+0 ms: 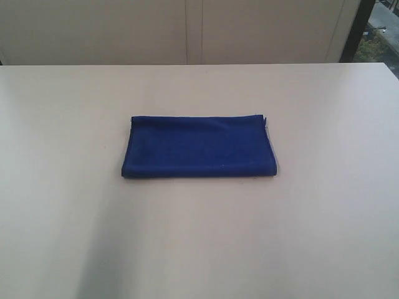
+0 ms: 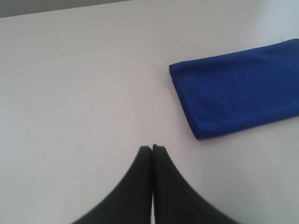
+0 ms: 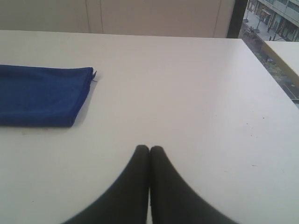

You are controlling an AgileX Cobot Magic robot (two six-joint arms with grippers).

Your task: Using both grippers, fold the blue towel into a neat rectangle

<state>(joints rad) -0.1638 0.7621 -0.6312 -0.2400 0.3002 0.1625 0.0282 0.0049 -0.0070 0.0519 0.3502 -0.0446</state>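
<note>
The blue towel [image 1: 198, 147] lies folded into a flat rectangle in the middle of the pale table [image 1: 62, 187]. A small loose thread sticks out at its far right corner. Neither arm shows in the exterior view. In the left wrist view my left gripper [image 2: 153, 147] is shut with nothing between its fingers, hovering over bare table, apart from the blue towel [image 2: 238, 91]. My right gripper [image 3: 149, 148] in the right wrist view is likewise shut and empty, well clear of the blue towel [image 3: 42, 95].
A beige wall with panel seams [image 1: 193, 31] runs behind the table's far edge. A window with a dark frame [image 3: 236, 18] and a second table's corner [image 3: 285, 51] lie beyond the right side.
</note>
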